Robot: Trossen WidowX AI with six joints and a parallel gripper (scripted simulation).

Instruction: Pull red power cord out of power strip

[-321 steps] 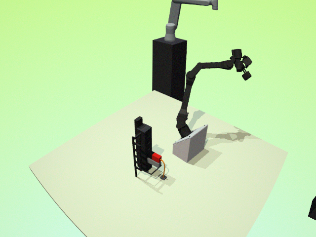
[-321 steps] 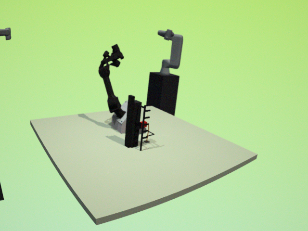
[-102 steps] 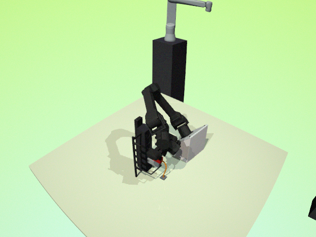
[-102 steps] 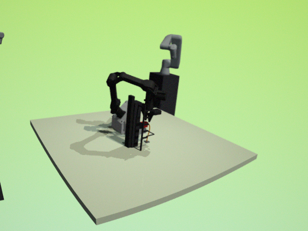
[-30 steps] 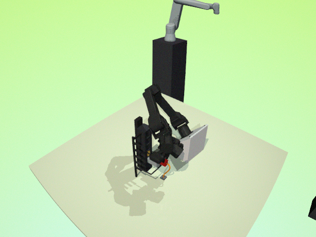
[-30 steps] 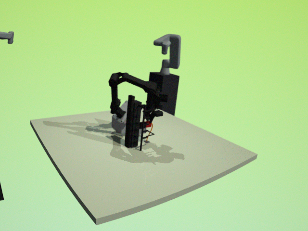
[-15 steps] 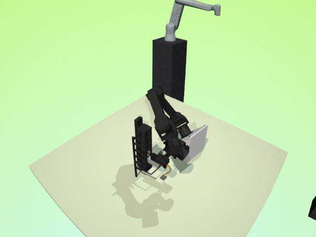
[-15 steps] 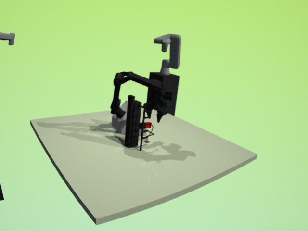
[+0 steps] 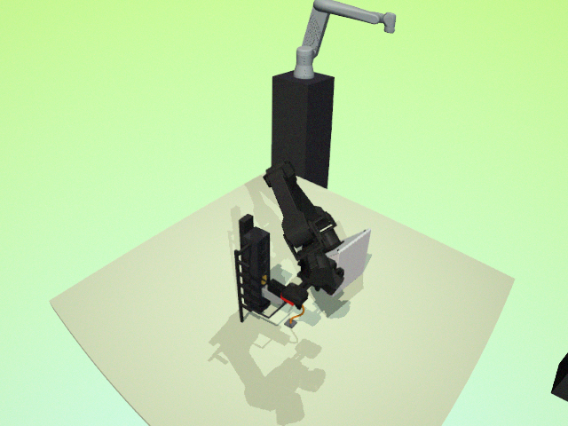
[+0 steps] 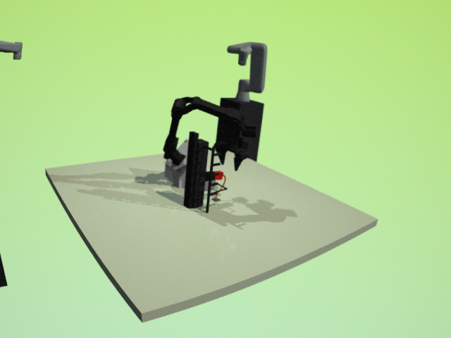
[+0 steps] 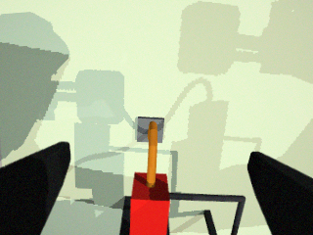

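The red plug sticks out sideways from the upright black power strip. I cannot tell whether its pins sit in the socket. Its orange cord runs down to a small grey anchor on the table. My gripper is open wide and empty. Its fingers stand just above the plug, one on each side, and do not touch the plug or the cord.
A black ladder-like rack stands against the strip, with a thin black frame at its foot. A tilted grey panel stands behind the arm. A tall black pedestal carrying a grey arm stands at the table's back edge.
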